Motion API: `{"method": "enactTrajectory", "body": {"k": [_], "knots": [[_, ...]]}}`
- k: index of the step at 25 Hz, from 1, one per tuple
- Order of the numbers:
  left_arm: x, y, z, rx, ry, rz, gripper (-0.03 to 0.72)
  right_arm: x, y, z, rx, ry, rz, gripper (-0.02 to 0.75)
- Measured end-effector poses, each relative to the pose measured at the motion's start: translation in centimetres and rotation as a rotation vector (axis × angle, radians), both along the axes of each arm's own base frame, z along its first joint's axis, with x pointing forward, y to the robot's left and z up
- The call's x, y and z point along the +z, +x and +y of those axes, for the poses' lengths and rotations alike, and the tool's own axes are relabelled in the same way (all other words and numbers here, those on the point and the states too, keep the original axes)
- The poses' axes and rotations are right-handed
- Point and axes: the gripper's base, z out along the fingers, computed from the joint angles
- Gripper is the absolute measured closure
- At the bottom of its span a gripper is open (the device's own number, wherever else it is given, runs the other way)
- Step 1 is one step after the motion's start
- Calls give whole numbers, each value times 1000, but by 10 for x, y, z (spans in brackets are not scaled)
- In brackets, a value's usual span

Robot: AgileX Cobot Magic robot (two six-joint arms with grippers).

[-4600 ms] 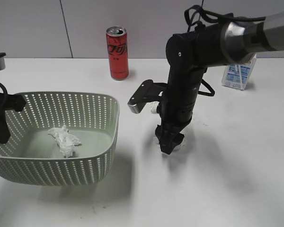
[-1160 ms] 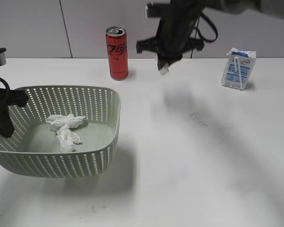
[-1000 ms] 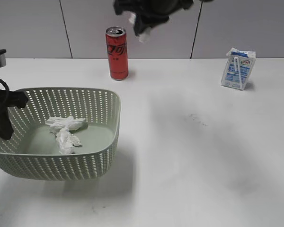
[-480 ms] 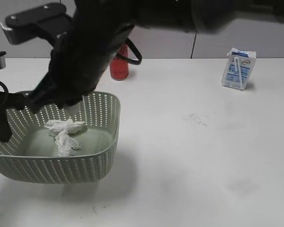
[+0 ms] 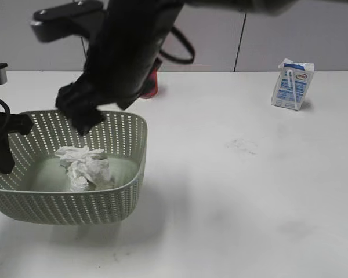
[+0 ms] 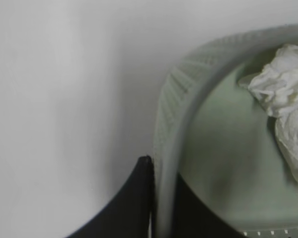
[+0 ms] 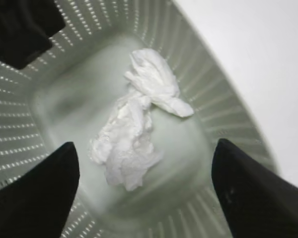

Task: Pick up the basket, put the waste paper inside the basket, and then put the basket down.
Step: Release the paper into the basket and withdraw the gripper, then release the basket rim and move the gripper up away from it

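The pale green basket (image 5: 124, 191) hangs a little above the table at the left. My left gripper (image 5: 0, 142) is shut on the basket's left rim (image 6: 164, 198), one finger on each side. White wads of waste paper (image 5: 84, 168) lie together on the basket floor, also in the right wrist view (image 7: 136, 119) and the left wrist view (image 6: 285, 99). My right gripper (image 5: 84, 116) hovers over the basket's back rim; its fingers are wide apart and empty (image 7: 144, 183), above the paper.
A red drink can (image 5: 152, 87) stands at the back, mostly hidden behind my right arm. A blue-and-white drink carton (image 5: 292, 84) stands at the back right. The white table (image 5: 249, 191) stretches to the right of the basket.
My right gripper swung from high at the back over to the basket and let go of a wad; the paper pile in the basket is bigger. The left gripper keeps its hold.
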Motion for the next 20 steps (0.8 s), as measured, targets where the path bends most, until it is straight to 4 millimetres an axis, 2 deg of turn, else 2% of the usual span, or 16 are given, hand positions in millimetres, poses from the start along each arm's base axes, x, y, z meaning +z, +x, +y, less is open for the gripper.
{"method": "enactTrajectory", "body": {"k": [3,6,10,15,18,20], "knots": [[0,0,0,0,0,0,683,32,42,-35,-101,-11,-6,104],[0,0,0,0,0,0,683,58,88,-88,-243,-17,-20,127],[0,0,0,0,0,0,683,68,133,-168,-438,-48,-6,159],[0,0,0,0,0,0,683,66,163,-255,-651,-88,-1,165],[0,0,0,0,0,0,683,66,170,-291,-741,-95,4,165],[0,0,0,0,0,0,683,63,170,-309,-789,-101,20,165]]}}
